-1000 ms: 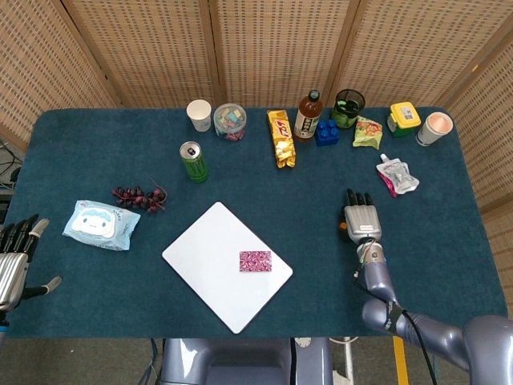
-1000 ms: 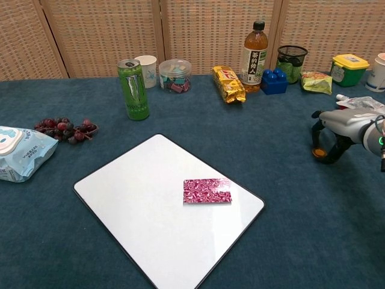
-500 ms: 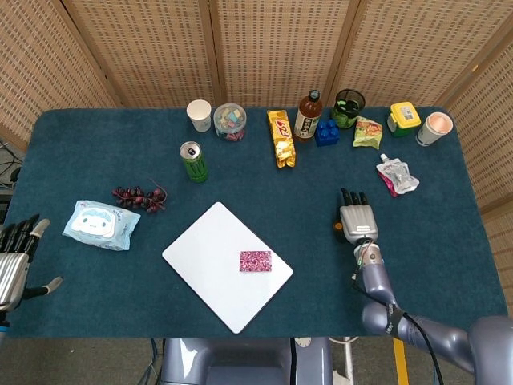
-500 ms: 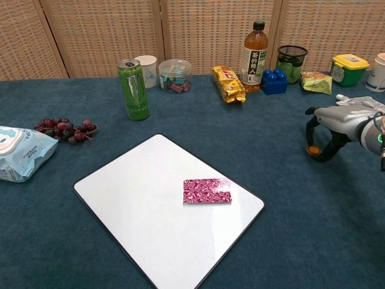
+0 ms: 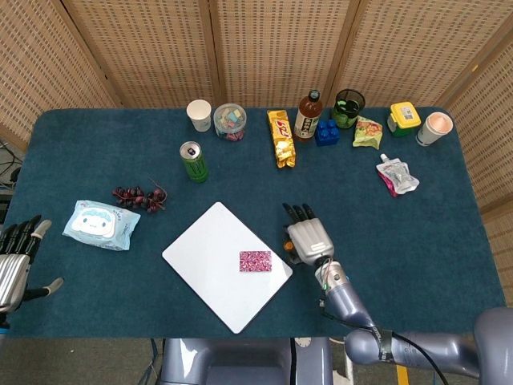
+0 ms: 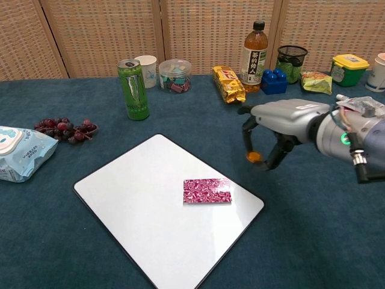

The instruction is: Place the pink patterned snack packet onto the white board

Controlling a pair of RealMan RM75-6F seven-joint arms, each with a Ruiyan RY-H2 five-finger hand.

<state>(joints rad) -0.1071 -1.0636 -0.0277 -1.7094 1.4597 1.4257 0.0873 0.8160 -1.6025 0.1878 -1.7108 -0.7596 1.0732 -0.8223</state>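
Note:
The pink patterned snack packet point(image 5: 255, 261) point(image 6: 207, 190) lies flat on the white board point(image 5: 208, 249) point(image 6: 138, 198), near the board's right edge. My right hand point(image 5: 307, 239) point(image 6: 278, 123) hovers just right of the board, palm down with fingers spread and curved downward, holding a small orange object. It is close to the packet without touching it. My left hand point(image 5: 16, 257) stays at the far left table edge, fingers apart and empty; the chest view does not show it.
Along the back stand a paper cup point(image 5: 199, 114), candy jar point(image 5: 229, 120), gold snack bag point(image 5: 280, 138), tea bottle point(image 5: 308, 116), blue block point(image 5: 326, 131), mesh cup point(image 5: 348, 107). A green can point(image 5: 193, 161), grapes point(image 5: 138, 196) and wipes pack point(image 5: 100, 224) lie left. A pouch point(image 5: 397, 175) lies right.
My right hand has swept left across the table, from the right side to just beside the board's right edge. The packet and my left hand have not moved.

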